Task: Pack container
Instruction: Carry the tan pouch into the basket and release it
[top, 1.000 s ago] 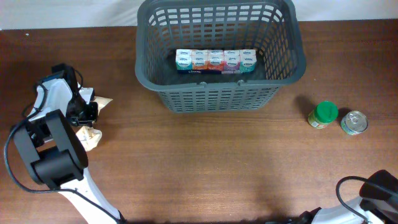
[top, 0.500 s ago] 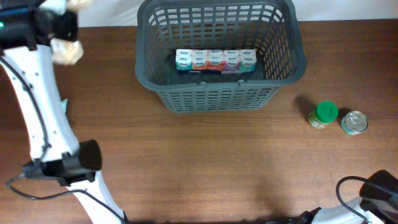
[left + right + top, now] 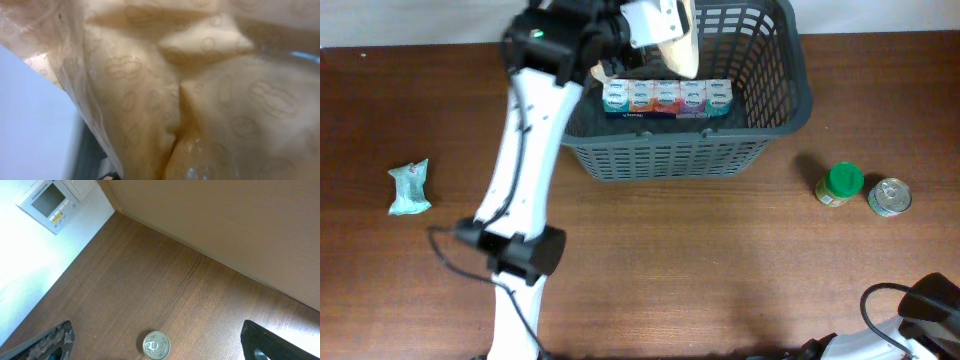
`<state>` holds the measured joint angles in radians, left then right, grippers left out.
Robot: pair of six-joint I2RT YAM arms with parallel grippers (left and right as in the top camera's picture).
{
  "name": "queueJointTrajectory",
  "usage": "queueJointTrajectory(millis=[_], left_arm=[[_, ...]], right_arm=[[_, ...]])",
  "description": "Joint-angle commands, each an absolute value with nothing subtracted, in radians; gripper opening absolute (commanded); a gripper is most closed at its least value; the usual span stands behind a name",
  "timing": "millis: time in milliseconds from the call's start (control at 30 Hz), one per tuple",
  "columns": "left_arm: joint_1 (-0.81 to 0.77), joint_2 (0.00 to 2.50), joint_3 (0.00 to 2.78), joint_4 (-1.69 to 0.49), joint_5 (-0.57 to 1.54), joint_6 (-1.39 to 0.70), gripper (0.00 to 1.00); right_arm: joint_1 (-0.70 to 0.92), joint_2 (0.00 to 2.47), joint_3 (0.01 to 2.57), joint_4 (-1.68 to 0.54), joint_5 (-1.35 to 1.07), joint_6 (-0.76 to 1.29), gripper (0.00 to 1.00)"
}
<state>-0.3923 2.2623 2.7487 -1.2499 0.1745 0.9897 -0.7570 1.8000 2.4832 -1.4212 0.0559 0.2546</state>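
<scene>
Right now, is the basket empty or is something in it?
Not empty. A row of tissue packs lies on the floor of the basket. The left gripper holds a cream bag over it.

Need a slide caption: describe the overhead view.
Left claw holds a beige bag over the grey basket of tissue packs; jar and can wait outside.

basket (image 3: pixel 670 160): dark grey plastic, matt, lattice-slotted walls
table (image 3: pixel 720 260): brown wood grain, smooth, faint sheen
cream bag (image 3: pixel 200 100): thin printed film, crinkled, glossy in patches
can (image 3: pixel 156 345): teal-labelled metal, shiny top
jar (image 3: pixel 840 185): green lid, plastic-looking
teal packet (image 3: pixel 408 188): crumpled wrapper, soft sheen
</scene>
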Motion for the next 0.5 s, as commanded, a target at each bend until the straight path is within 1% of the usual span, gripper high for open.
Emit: queueJointTrajectory(millis=[0, 133, 433, 467], left_arm=[[-0.448, 2.378, 2.733, -1.242, 0.207, 1.024, 0.02], [-0.513, 2.476, 2.733, -1.247, 0.206, 1.024, 0.02], [-0.609, 2.523, 2.729, -1.337, 0.206, 1.022, 0.02], [-0.613, 2.525, 2.724, -1.336, 0.206, 1.015, 0.06]], right_arm=[[-0.76, 1.792, 2.484, -1.419, 0.064, 0.256, 0.99], [-0.76, 1.792, 2.484, -1.419, 0.064, 0.256, 0.99], [-0.76, 1.792, 2.484, -1.419, 0.064, 0.256, 0.99], [-0.76, 1.792, 2.484, -1.419, 0.064, 0.256, 0.99]])
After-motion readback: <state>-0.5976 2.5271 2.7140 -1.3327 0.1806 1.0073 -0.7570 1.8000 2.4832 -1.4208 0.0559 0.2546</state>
